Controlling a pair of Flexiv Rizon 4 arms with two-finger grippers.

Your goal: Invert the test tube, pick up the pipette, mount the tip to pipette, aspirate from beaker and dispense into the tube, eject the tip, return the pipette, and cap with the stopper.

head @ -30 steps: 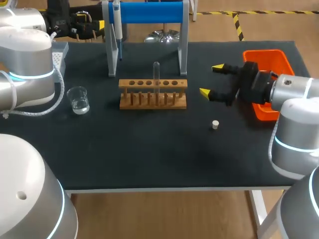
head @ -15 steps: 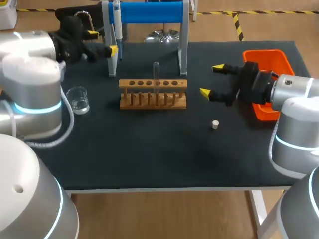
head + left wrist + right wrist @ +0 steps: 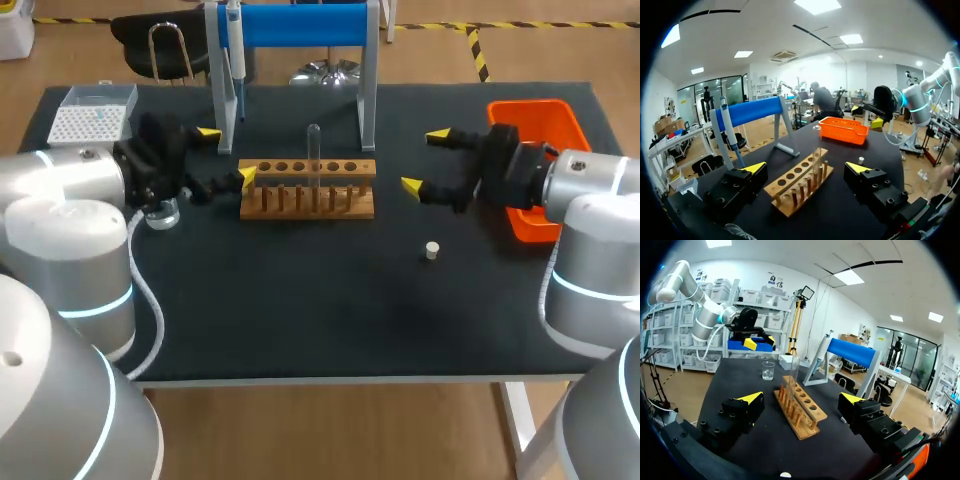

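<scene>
A clear test tube (image 3: 314,150) stands upside down in the wooden rack (image 3: 307,188) at the table's middle. The pipette (image 3: 234,50) hangs on the blue stand (image 3: 300,24) behind it. My left gripper (image 3: 227,153) is open just beside the rack's left end, partly hiding the beaker (image 3: 160,210). In the left wrist view the rack (image 3: 800,182) and tube (image 3: 817,150) lie ahead between the open left gripper (image 3: 806,170). My right gripper (image 3: 424,160) hovers open beside the rack's right end, empty; the right wrist view faces the rack (image 3: 800,407) and tube (image 3: 794,375). The white stopper (image 3: 432,250) lies on the mat.
A tip box (image 3: 92,113) sits at the back left corner. An orange bin (image 3: 535,120) stands at the back right, partly behind my right arm. The dark mat in front of the rack is bare apart from the stopper.
My left arm has swung from the back left corner forward to the rack's left end, now over the beaker. The right arm has stayed put.
</scene>
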